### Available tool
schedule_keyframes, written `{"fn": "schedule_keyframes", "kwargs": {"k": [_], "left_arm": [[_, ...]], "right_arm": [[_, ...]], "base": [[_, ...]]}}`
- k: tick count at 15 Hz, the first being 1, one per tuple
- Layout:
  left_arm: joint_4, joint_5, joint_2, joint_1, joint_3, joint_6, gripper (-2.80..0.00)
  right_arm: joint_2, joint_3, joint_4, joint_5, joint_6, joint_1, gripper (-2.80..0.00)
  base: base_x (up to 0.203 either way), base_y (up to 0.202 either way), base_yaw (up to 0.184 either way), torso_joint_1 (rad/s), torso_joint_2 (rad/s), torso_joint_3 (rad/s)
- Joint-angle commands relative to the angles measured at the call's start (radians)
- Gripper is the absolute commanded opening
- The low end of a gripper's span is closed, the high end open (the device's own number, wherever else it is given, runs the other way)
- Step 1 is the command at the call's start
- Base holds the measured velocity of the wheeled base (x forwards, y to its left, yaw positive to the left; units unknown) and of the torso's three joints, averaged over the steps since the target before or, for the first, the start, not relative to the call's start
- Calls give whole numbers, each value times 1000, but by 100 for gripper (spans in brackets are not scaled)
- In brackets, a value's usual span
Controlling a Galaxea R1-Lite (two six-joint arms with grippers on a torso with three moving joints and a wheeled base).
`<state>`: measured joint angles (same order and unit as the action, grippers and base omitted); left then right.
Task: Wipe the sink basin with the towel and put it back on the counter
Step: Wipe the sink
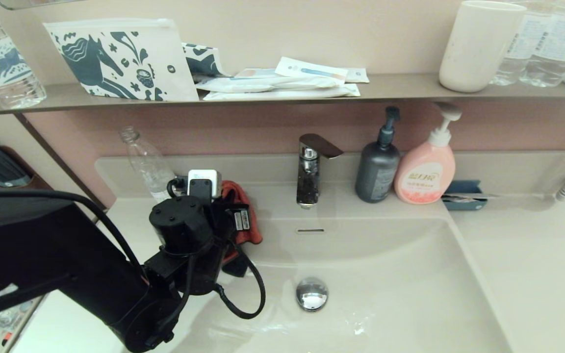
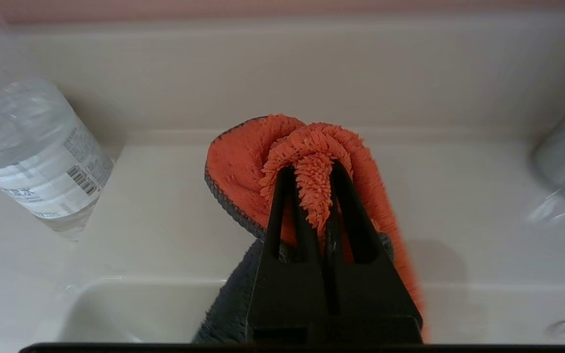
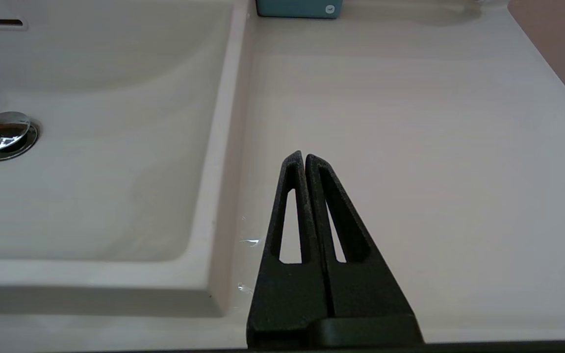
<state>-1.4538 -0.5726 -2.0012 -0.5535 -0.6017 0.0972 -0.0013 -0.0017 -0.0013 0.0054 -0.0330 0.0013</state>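
Head view, left of centre: left pincer (image 1: 236,220) clamped on towel (image 1: 243,211), held over bench (image 1: 532,255) at basin's (image 1: 385,274) back-left corner, near bottle (image 1: 147,164). Left wrist view: orange pile bunched between fingers (image 2: 282,196). Right wrist view: right pincer (image 3: 304,157) closed, empty, above bench beside basin.

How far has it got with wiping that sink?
The left gripper is shut on the towel, holding it above the counter at the back left corner of the sink basin. Streaks of water show near the drain stopper; whether wiping is finished I cannot tell. Left: setting the towel down. The right gripper idles shut over the right counter.
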Motion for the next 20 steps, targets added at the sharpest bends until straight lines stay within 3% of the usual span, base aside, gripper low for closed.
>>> {"fn": "schedule_keyframes", "kwargs": {"k": [1, 3, 5, 10, 14, 20], "left_arm": [[-6, 61, -27, 37, 1, 10, -280], [-7, 87, -39, 60, -2, 26, -280], [-8, 169, -40, 118, 0, 30, -280], [-2, 275, -43, 228, -31, 75, -280], [47, 281, -48, 239, -96, 77, -280], [35, 262, -130, 188, -142, 70, -280]], "right_arm": [[1, 0, 0, 1, -1, 0, -280], [1, 0, 0, 1, -1, 0, -280], [1, 0, 0, 1, -1, 0, -280], [1, 0, 0, 1, -1, 0, -280], [1, 0, 0, 1, -1, 0, -280], [1, 0, 0, 1, -1, 0, -280]], "base": [[0, 0, 0, 0, 0, 0], [0, 0, 0, 0, 0, 0], [0, 0, 0, 0, 0, 0], [0, 0, 0, 0, 0, 0], [0, 0, 0, 0, 0, 0], [0, 0, 0, 0, 0, 0]]}}
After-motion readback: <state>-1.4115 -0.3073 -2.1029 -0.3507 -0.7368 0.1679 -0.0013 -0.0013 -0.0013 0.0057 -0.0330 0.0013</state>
